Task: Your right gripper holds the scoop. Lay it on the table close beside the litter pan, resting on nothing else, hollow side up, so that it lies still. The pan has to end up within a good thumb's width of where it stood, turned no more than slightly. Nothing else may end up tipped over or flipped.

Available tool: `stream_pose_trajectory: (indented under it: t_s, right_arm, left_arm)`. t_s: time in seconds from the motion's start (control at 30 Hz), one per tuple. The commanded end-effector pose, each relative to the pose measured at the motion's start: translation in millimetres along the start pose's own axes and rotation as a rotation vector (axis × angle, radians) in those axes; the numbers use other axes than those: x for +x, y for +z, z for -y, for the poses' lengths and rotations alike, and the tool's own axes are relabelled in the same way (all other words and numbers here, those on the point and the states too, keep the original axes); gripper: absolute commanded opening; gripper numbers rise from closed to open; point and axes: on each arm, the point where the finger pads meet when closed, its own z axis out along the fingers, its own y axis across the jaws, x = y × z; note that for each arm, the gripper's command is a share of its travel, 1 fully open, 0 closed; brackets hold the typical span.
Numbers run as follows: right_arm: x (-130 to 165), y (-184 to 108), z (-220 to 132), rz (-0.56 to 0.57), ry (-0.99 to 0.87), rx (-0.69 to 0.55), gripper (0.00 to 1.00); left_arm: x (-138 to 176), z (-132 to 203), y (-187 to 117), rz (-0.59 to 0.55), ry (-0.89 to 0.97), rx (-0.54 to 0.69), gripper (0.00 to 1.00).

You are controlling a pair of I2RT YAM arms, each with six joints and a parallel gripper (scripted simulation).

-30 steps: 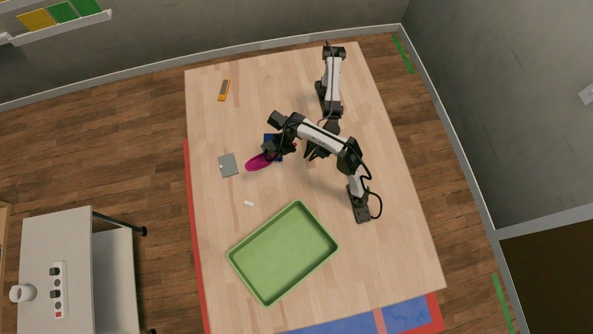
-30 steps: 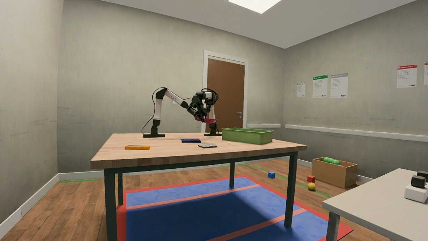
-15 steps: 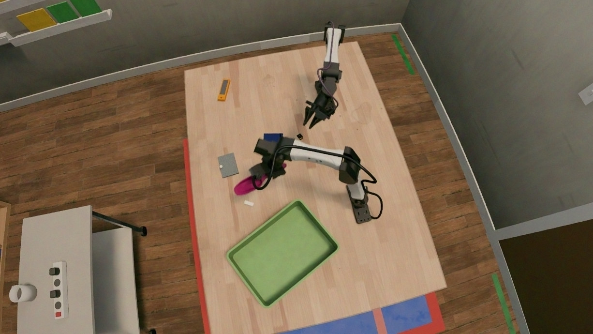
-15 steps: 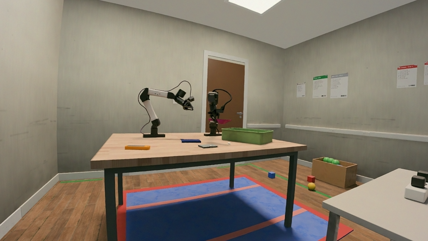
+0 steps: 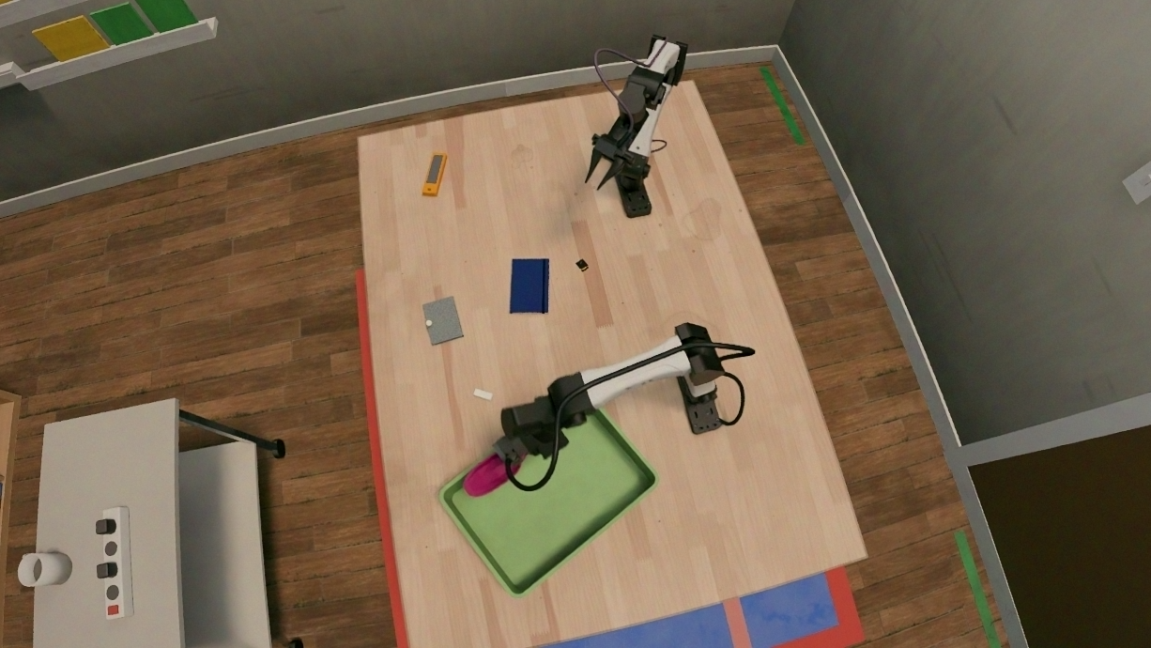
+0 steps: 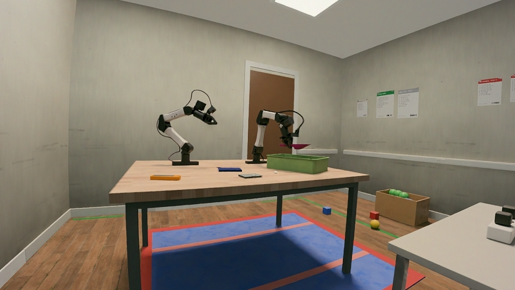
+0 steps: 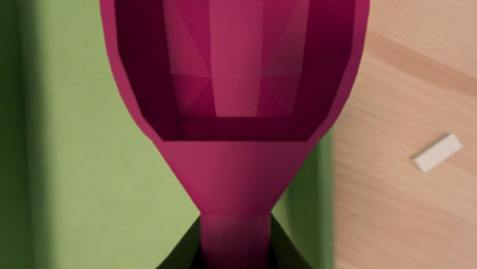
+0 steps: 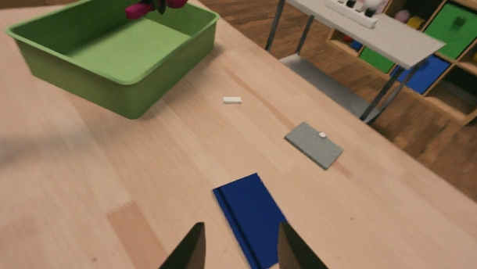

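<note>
We see the left gripper pinching the magenta scoop by its handle, hollow side up, above the green litter pan. Outside the pan, a small white block lies on the wooden table. Farther out lies a blue notebook. Well apart from the pan, we see the right gripper raised, its fingers partly spread, holding nothing.

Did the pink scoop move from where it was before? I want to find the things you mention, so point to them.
Yes. In the top view, the scoop [image 5: 485, 476] [image 6: 300, 146] [image 7: 235, 176] [image 8: 138, 10] went from beside the white eraser-like block [image 5: 482, 394] to over the green litter pan [image 5: 555, 515].
</note>
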Motion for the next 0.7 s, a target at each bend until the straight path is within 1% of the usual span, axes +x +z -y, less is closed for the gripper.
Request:
stream_pose_trajectory:
  t_s: [0.0, 0.17, 0.23, 0.4, 0.43, 0.5, 0.57, 0.63, 0.67]
  right_arm:
    - [4, -18, 0, -0.014, 0.098, -0.057, 0.3]
    - [7, -42, 4, 0.02, 0.166, -0.056, 0.3]
    - [14, -44, 3, 0.015, 0.179, -0.061, 0.3]
    - [15, -51, 4, 0.035, 0.189, -0.057, 0.3]
    - [13, -47, 6, 0.034, 0.186, -0.047, 0.3]
    - [13, -47, 6, 0.034, 0.186, -0.047, 0.3]
    - [8, -46, 7, 0.047, 0.182, -0.046, 0.3]
    - [-3, -47, 7, 0.075, 0.179, -0.052, 0.3]
    - [-9, -45, 7, 0.083, 0.178, -0.056, 0.3]
  left_arm:
    - [-16, -20, -10, 0.083, 0.11, 0.076, 0.13]
    - [-22, -107, -7, 0.115, 0.109, 0.011, 0.13]
    - [-20, -143, -8, 0.128, 0.111, -0.019, 0.13]
    - [-3, -232, -17, 0.153, 0.11, -0.106, 0.13]
    - [5, -250, -17, 0.14, 0.1, -0.138, 0.13]
    - [5, -250, -17, 0.14, 0.1, -0.138, 0.13]
    - [20, -270, -15, 0.129, 0.077, -0.143, 0.13]
    - [37, -282, -8, 0.111, 0.052, -0.129, 0.13]
    - [48, -287, 3, 0.085, 0.038, -0.111, 0.13]
